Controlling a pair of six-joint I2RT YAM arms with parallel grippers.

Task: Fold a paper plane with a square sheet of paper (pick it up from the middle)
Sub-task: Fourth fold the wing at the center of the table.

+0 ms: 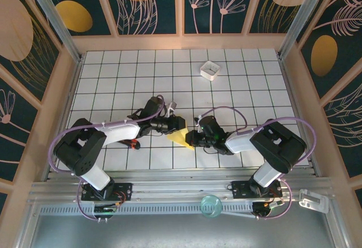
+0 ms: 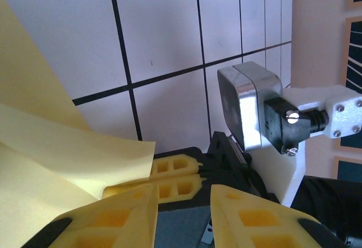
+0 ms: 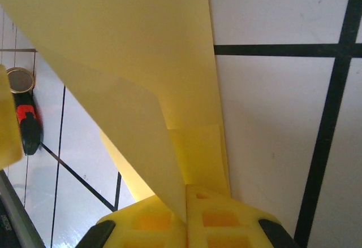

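The square sheet of paper, yellow and partly folded, is at the middle of the table between the two grippers. My right gripper is shut on a folded edge of the sheet, which curls up and away from its fingers. From the left wrist view, the right gripper's fingers are pressed together with the paper coming out to the left. My left gripper stands just in front of them, its jaws apart with nothing between them. The paper lies against the outside of its left finger. The two grippers nearly touch.
A small white square box sits at the back right of the gridded table. A red and black tool lies near the left arm, also seen from above. Wooden walls ring the table.
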